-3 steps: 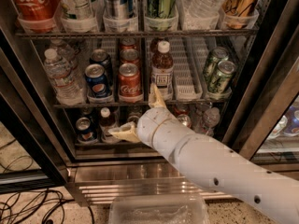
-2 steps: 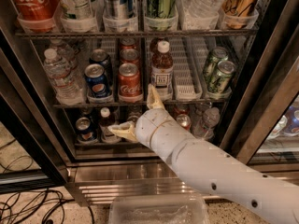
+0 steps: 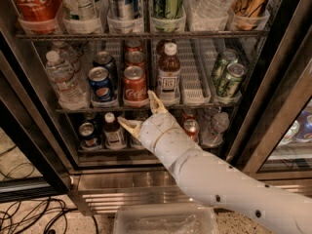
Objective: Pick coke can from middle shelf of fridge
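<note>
The coke can [image 3: 134, 85] is red with a silver top. It stands at the front of the middle shelf [image 3: 146, 107] of the open fridge [image 3: 253, 82], with two more red cans in a row behind it. A blue Pepsi can [image 3: 101, 85] stands to its left and a brown drink bottle [image 3: 168, 74] to its right. My gripper [image 3: 140, 112] is open just below and in front of the coke can. One finger [image 3: 156, 102] points up at the shelf's front rail and the other finger [image 3: 127, 126] points left. It holds nothing.
Water bottles [image 3: 61, 77] stand at the shelf's left and green cans [image 3: 226, 77] at its right. The top shelf holds a Coca-Cola can [image 3: 34, 1] and other drinks. The lower shelf holds small cans and bottles [image 3: 112, 130]. A clear plastic bin [image 3: 165, 221] sits on the floor, with cables [image 3: 29, 213] at left.
My arm has moved slightly to the left, bringing the open gripper closer under the coke can. The drinks have not moved.
</note>
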### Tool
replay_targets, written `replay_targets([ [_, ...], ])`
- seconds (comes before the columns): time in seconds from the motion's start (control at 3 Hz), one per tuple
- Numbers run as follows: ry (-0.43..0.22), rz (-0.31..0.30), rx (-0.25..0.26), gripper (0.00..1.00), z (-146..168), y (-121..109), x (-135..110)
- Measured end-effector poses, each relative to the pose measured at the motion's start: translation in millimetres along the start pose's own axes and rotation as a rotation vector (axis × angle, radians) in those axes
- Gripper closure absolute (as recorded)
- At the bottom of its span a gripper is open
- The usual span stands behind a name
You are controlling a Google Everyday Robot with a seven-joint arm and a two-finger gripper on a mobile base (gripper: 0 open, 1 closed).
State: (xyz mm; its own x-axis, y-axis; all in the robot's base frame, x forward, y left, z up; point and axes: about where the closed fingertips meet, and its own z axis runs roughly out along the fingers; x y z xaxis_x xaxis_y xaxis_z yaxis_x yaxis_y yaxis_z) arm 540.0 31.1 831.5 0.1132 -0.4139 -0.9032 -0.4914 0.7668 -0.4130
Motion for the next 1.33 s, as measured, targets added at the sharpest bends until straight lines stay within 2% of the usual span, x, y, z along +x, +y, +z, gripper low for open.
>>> replay_targets([
  [0.67, -0.014, 0.034, 0.137, 0.30, 6, -13, -2],
  [1.33, -0.031, 0.084, 0.214, 0.32, 15, -14, -5],
])
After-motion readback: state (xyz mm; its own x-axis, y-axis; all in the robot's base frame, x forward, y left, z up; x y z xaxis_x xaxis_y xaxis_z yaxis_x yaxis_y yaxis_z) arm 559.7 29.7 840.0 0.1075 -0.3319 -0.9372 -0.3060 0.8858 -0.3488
